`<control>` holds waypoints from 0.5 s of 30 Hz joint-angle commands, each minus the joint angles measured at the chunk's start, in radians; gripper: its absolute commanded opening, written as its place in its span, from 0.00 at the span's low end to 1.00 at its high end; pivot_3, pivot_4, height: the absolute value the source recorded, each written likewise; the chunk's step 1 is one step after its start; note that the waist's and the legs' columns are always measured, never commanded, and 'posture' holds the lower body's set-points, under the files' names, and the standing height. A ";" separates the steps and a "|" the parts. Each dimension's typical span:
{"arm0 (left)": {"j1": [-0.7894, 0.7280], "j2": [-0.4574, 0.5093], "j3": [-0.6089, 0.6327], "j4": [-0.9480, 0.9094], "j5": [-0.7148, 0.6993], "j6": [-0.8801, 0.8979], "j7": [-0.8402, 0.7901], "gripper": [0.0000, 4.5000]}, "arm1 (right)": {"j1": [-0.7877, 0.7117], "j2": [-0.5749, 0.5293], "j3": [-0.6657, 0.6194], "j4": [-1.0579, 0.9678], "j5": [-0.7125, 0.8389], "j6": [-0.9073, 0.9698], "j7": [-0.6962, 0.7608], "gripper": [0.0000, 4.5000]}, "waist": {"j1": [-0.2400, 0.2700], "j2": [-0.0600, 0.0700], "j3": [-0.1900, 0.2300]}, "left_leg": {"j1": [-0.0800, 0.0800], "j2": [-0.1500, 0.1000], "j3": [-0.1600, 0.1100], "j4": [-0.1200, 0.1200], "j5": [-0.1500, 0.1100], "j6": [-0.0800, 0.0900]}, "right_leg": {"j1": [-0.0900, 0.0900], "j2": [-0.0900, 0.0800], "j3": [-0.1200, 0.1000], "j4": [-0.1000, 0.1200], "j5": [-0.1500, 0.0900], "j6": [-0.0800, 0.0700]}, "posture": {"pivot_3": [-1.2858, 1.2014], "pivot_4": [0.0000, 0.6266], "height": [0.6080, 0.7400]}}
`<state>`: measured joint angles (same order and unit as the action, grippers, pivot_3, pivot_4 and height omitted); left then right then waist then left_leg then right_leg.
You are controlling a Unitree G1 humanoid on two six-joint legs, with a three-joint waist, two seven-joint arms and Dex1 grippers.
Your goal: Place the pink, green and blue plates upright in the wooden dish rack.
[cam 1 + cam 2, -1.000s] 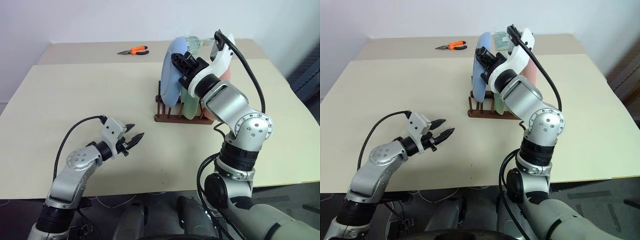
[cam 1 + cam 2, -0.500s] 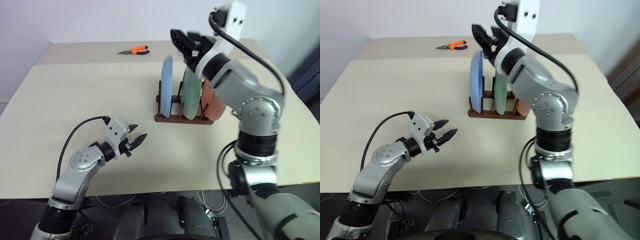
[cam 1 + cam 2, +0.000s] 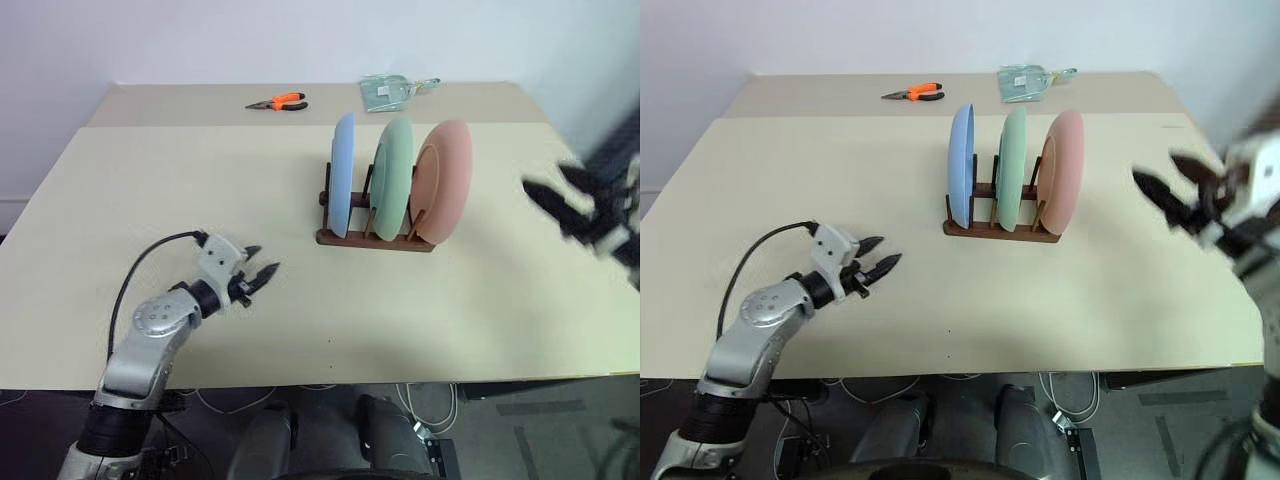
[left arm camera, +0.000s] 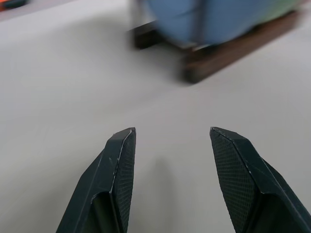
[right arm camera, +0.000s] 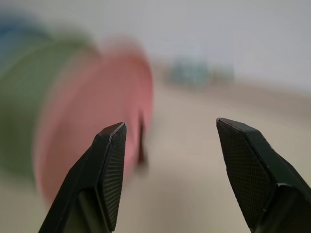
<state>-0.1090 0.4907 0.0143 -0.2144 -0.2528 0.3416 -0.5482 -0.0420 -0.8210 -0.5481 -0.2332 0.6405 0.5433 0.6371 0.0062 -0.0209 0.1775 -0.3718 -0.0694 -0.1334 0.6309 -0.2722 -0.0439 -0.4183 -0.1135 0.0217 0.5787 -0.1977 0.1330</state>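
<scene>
Three round matte plates, blue (image 3: 343, 175), green (image 3: 394, 177), pink (image 3: 445, 180), stand upright in the dark wooden rack (image 3: 375, 238) mid-table (image 3: 150, 200). Left gripper (image 3: 262, 275) and right gripper (image 3: 1160, 190) hover parted, empty.

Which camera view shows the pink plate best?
The left eye view: the pink plate stands upright and sharp in the wooden dish rack. The right eye view matches it; the right wrist view blurs it.

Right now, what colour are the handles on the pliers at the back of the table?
Orange handles on the pliers, clearest in the left eye view.
</scene>
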 commanded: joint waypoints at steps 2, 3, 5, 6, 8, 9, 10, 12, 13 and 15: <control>0.004 0.006 0.075 0.041 0.015 -0.061 0.029 0.55 | 0.082 0.018 0.036 0.036 -0.101 -0.130 0.070 0.66 | -0.007 0.003 -0.001 | 0.001 0.000 0.002 0.001 0.000 0.000 | 0.000 0.000 0.001 0.000 0.000 0.000 | 0.52 0.24 1.00; 0.010 0.009 0.090 0.047 0.012 -0.067 0.029 0.55 | 0.081 0.031 0.051 0.049 -0.113 -0.143 0.069 0.66 | -0.010 0.003 -0.001 | 0.000 0.000 0.002 0.001 0.000 0.000 | 0.000 -0.001 0.001 0.000 0.000 0.000 | 0.52 0.24 1.00; 0.020 0.012 0.105 0.045 0.011 -0.069 0.034 0.55 | 0.065 0.041 0.078 0.091 -0.137 -0.173 0.077 0.66 | -0.014 0.003 -0.001 | 0.000 0.000 0.002 0.002 0.000 0.000 | 0.000 -0.001 0.001 0.000 0.000 0.000 | 0.52 0.24 1.00; 0.031 0.018 0.115 0.043 0.008 -0.076 0.027 0.55 | 0.060 0.049 0.093 0.100 -0.149 -0.185 0.076 0.66 | -0.014 0.003 -0.001 | 0.000 0.000 0.002 0.002 0.000 0.000 | 0.000 -0.001 0.001 0.000 0.000 0.000 | 0.52 0.24 1.00; 0.040 0.018 0.124 0.036 0.007 -0.075 0.027 0.55 | 0.045 0.050 0.122 0.136 -0.180 -0.216 0.088 0.66 | -0.014 0.003 -0.001 | 0.000 0.000 0.002 0.001 0.000 0.000 | 0.000 -0.001 0.001 0.000 0.000 0.000 | 0.52 0.24 1.00; 0.044 0.016 0.126 0.036 0.007 -0.078 0.028 0.55 | 0.038 0.050 0.140 0.155 -0.200 -0.236 0.095 0.66 | -0.014 0.003 -0.001 | 0.000 -0.001 0.002 0.001 0.000 0.000 | 0.000 -0.002 0.001 0.000 0.000 0.000 | 0.52 0.24 1.00; 0.050 0.017 0.128 0.036 0.009 -0.083 0.028 0.55 | 0.029 0.055 0.154 0.166 -0.210 -0.247 0.094 0.66 | -0.014 0.003 -0.001 | 0.000 -0.001 0.002 0.001 0.000 0.000 | 0.000 -0.002 0.001 0.000 0.000 0.000 | 0.52 0.24 1.00; 0.059 0.015 0.132 0.032 0.012 -0.087 0.033 0.55 | 0.010 0.064 0.170 0.184 -0.223 -0.260 0.092 0.66 | -0.014 0.003 -0.001 | 0.000 -0.001 0.002 0.001 0.000 0.000 | 0.000 -0.003 0.001 0.000 0.000 0.000 | 0.52 0.24 1.00; 0.062 0.016 0.137 0.031 0.012 -0.088 0.036 0.55 | 0.003 0.067 0.180 0.184 -0.231 -0.266 0.089 0.66 | -0.013 0.002 -0.001 | 0.000 -0.001 0.002 0.002 0.000 0.000 | 0.000 -0.003 0.001 0.000 0.000 0.000 | 0.52 0.24 1.00; 0.057 0.015 0.142 0.034 0.013 -0.088 0.045 0.55 | -0.021 0.071 0.198 0.195 -0.243 -0.274 0.088 0.66 | -0.012 0.002 -0.001 | 0.000 -0.001 0.002 0.002 0.000 0.000 | 0.000 -0.003 0.001 0.000 0.000 0.000 | 0.52 0.24 1.00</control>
